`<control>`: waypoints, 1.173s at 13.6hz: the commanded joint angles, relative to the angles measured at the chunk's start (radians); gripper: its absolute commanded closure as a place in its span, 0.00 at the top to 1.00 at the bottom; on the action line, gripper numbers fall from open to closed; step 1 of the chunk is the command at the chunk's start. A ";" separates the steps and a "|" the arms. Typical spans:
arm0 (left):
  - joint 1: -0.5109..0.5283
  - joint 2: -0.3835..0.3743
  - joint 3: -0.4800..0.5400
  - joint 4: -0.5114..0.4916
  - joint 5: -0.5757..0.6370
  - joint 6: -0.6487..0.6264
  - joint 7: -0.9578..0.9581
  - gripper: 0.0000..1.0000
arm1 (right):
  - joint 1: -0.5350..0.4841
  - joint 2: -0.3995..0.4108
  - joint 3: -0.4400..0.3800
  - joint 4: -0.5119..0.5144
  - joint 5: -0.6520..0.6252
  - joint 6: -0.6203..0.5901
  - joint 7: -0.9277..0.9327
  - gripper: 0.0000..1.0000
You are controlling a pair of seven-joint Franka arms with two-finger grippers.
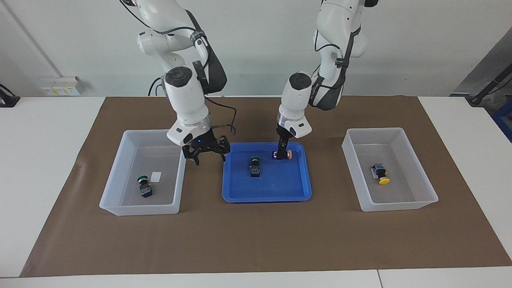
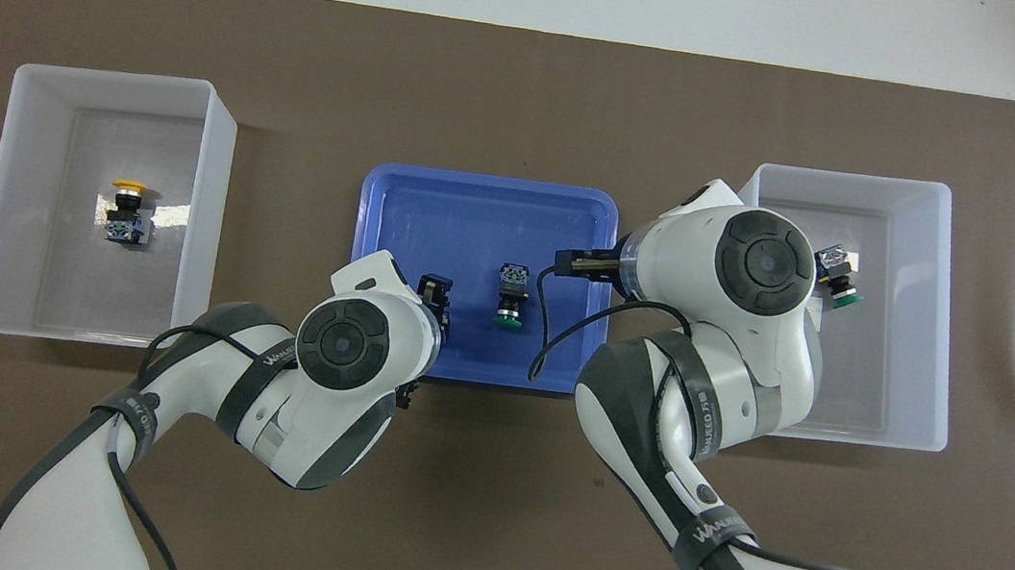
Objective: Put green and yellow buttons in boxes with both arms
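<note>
My left gripper point(image 1: 283, 154) is down in the blue tray point(image 1: 268, 198), open at a yellow button point(image 1: 288, 154) that lies on its side; in the overhead view the arm hides most of it. A green button point(image 1: 255, 166) point(image 2: 511, 297) lies in the tray beside it. My right gripper point(image 1: 206, 151) is open and empty, over the gap between the tray and the clear box point(image 1: 140, 211) at the right arm's end. That box holds a green button point(image 1: 144, 187) point(image 2: 838, 275). The clear box point(image 1: 400, 207) at the left arm's end holds a yellow button point(image 1: 381, 174) point(image 2: 127, 207).
Tray and boxes sit in a row on a brown mat point(image 1: 256, 240) over the white table. A white label point(image 1: 156, 176) lies in the box with the green button. The tray point(image 2: 481, 187) has bare floor farther from the robots.
</note>
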 commanded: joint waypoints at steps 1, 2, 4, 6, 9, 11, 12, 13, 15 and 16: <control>-0.006 0.014 0.016 -0.012 -0.006 0.059 -0.018 0.88 | 0.012 0.020 0.002 -0.008 0.065 0.045 0.002 1.00; -0.001 0.014 0.016 -0.012 -0.006 0.063 -0.019 0.80 | 0.016 0.026 0.002 -0.008 0.068 0.055 0.002 1.00; 0.011 0.032 0.016 -0.014 -0.006 0.070 -0.027 0.72 | 0.039 0.053 0.002 -0.006 0.071 0.090 0.005 1.00; 0.011 0.043 0.018 -0.031 -0.007 0.116 -0.030 0.67 | 0.068 0.084 0.002 -0.006 0.095 0.142 0.005 1.00; 0.012 0.044 0.019 -0.023 0.005 0.119 -0.015 0.10 | 0.113 0.119 0.000 -0.006 0.097 0.180 0.008 1.00; 0.015 0.049 0.022 0.012 0.011 0.095 0.002 0.00 | 0.127 0.139 0.000 -0.007 0.097 0.214 0.005 1.00; 0.029 0.057 0.024 0.052 0.011 0.061 0.013 0.00 | 0.127 0.146 0.000 -0.011 0.097 0.222 0.003 1.00; 0.055 0.055 0.024 0.096 0.012 0.009 0.031 0.00 | 0.127 0.149 0.000 -0.012 0.097 0.222 0.000 1.00; 0.100 0.046 0.024 0.180 0.014 -0.103 0.083 0.00 | 0.128 0.147 0.000 -0.021 0.097 0.223 -0.006 0.78; 0.132 0.043 0.022 0.232 0.014 -0.162 0.120 0.00 | 0.130 0.149 0.000 -0.027 0.097 0.223 -0.004 0.31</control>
